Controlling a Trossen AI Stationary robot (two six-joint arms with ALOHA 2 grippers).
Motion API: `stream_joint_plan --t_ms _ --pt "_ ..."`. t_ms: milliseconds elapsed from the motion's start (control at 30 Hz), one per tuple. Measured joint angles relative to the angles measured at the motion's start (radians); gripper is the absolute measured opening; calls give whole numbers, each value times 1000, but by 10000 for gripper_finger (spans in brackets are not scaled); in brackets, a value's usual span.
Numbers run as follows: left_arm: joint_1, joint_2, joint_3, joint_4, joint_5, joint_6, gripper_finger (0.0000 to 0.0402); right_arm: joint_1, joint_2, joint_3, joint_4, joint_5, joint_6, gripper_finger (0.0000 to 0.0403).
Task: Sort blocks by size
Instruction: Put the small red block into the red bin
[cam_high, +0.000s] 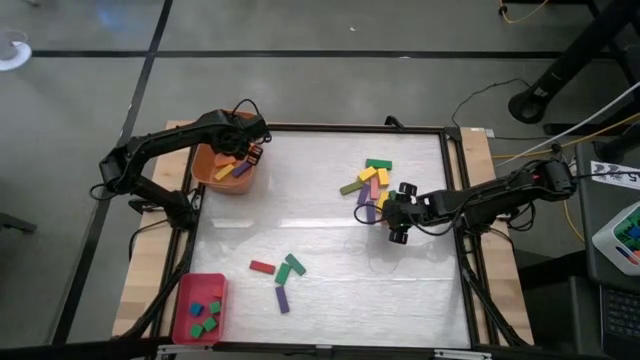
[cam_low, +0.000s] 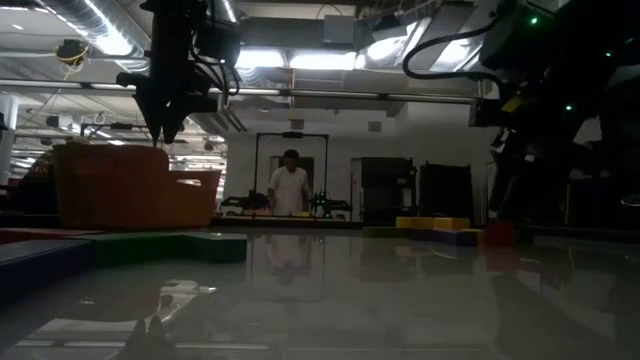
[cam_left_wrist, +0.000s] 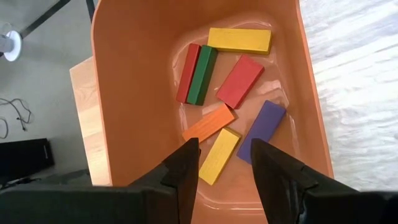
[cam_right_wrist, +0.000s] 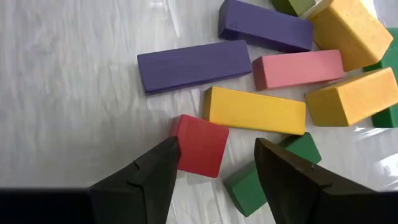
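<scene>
Blocks (cam_right_wrist: 254, 111): main cluster lies just ahead of the right gripper; purple, pink, yellow and green bars, touching or nearly so.
Red cube (cam_right_wrist: 199, 145): on the table beside one right fingertip, next to a yellow bar.
Green bar (cam_right_wrist: 249, 183): low between the right fingers, partly hidden by one.
Right gripper (cam_right_wrist: 214, 165): low over the table at the cluster's edge; fingers spread, nothing pinched.
Left gripper (cam_left_wrist: 225, 163): above the orange tub (cam_left_wrist: 134, 81), fingers parted, empty.
Tub contents: directly below the left fingers, long bars in yellow, red, green, orange, purple.
Loose bars (cam_high: 283, 277): red, green, purple, well apart from both grippers.
Red tray (cam_high: 183, 312): far from both grippers; holds small green and blue cubes.
</scene>
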Motion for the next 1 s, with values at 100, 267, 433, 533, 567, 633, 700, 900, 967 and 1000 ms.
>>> stream_joint_plan --t_ms 100,267,433,533,567,633,700,900,967,1000 --pt "0 0 0 0 0 0 131 -1 -13 0 -6 -2 0 214" --pt "0 0 0 0 0 0 131 -1 -37 10 -16 -1 -9 214" --pt "0 0 0 0 0 0 131 0 -40 11 -13 -2 -8 214" --pt "0 0 0 0 0 0 131 0 -40 11 -11 -12 -7 214" --pt "0 0 0 0 0 0 131 0 -40 11 -10 -13 -7 214" --pt "0 0 0 0 0 0 131 0 -40 11 -9 -21 -2 214" --pt "0 0 0 0 0 0 131 0 -36 10 -1 -22 13 214" --pt "0 0 0 0 0 0 131 0 10 -14 20 -21 43 214" --pt "0 0 0 1 0 0 131 0 27 -22 30 -15 44 214" --pt "0 0 0 1 0 0 131 0 31 -26 37 -5 44 214"
